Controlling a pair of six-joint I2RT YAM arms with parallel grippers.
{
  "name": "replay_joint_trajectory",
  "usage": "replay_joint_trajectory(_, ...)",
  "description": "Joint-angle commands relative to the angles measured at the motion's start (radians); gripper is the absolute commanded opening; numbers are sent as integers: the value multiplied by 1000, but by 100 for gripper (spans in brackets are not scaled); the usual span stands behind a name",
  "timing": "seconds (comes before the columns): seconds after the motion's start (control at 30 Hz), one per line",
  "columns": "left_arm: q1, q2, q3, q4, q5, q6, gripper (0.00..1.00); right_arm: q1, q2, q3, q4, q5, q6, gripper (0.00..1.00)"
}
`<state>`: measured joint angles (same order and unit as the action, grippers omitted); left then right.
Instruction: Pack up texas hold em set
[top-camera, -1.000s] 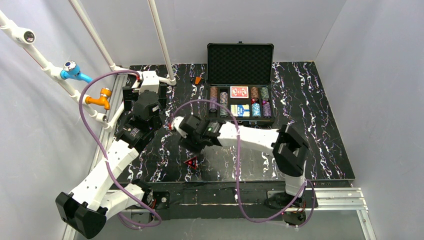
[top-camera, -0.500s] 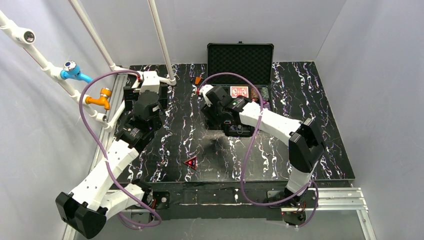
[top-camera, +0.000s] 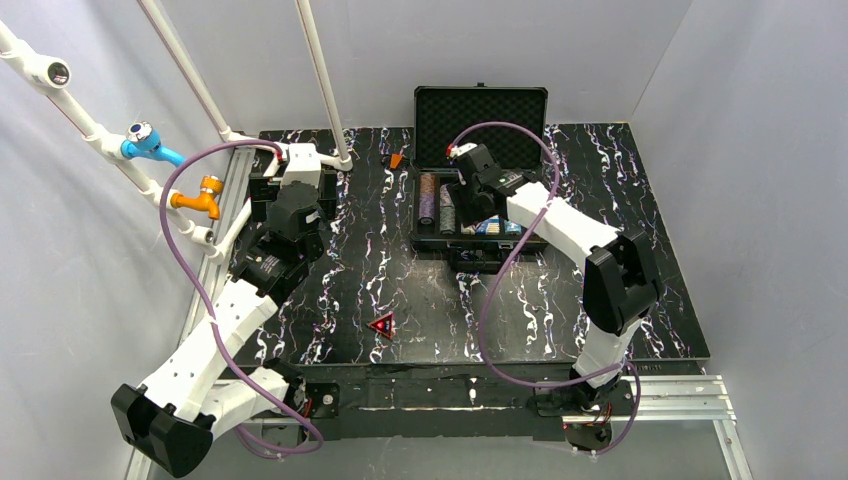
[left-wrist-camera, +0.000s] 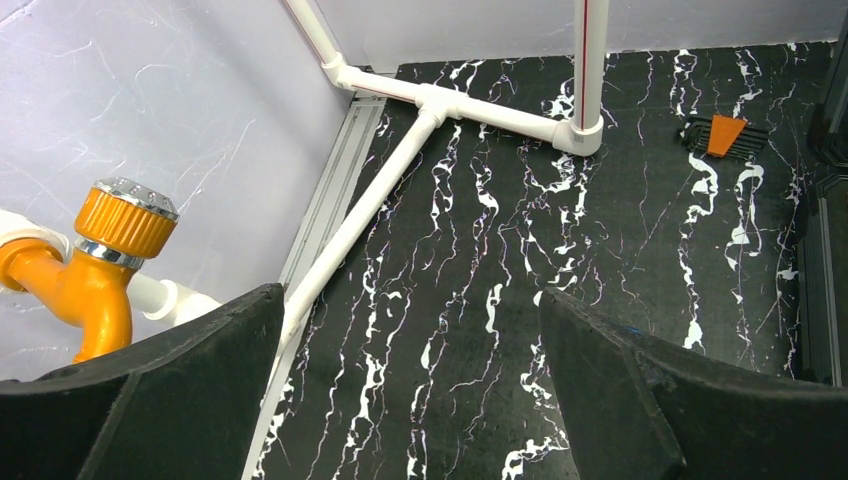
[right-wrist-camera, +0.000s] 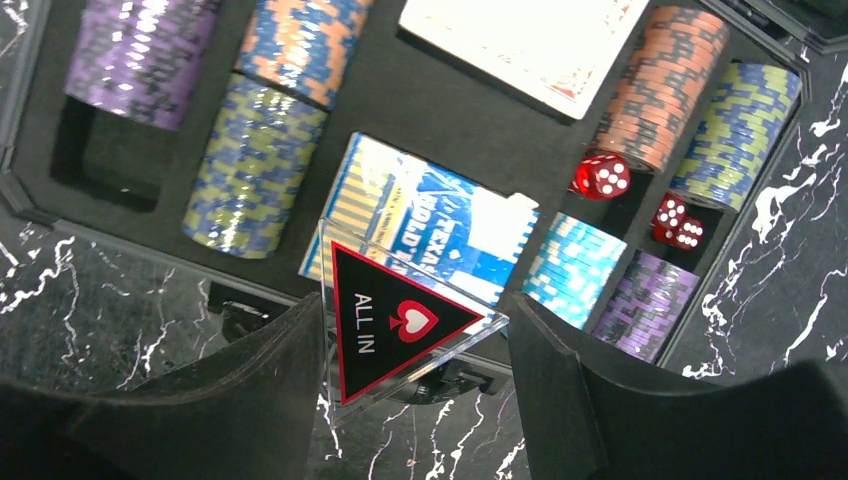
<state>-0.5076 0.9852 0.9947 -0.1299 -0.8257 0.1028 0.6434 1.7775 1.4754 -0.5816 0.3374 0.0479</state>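
White walls are boxing in a black marbled table, and the open black case is sitting at its far side. Well left of the case, your left gripper is hanging with its jaws spread wide and nothing between them, so leave it parked. Left of the case and toward the arm bases, a second red triangle is lying on the table, waiting its turn.

Over the case's near edge, your right gripper is pinching the ALL IN triangle by its edges, printed face toward the wrist camera, just above the blue deck. You are placing this piece, so be lowering it slowly. Aim for bare foam, not the top of the deck or the chip stacks. Which pocket is free is hard to tell from here; it may be the one holding the red dice, right of the deck. Be opening the jaws only once the piece is resting on foam.
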Motion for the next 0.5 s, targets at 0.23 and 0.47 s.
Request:
replay_joint_trajectory(0.23, 4, -9, 11, 1, 2, -16, 98, -62, 56, 58, 27, -38, 34, 56)
replay_joint_trajectory(0.47, 4, -3, 11, 0, 7, -16, 98, -83, 81, 60, 47, -77, 30, 56)
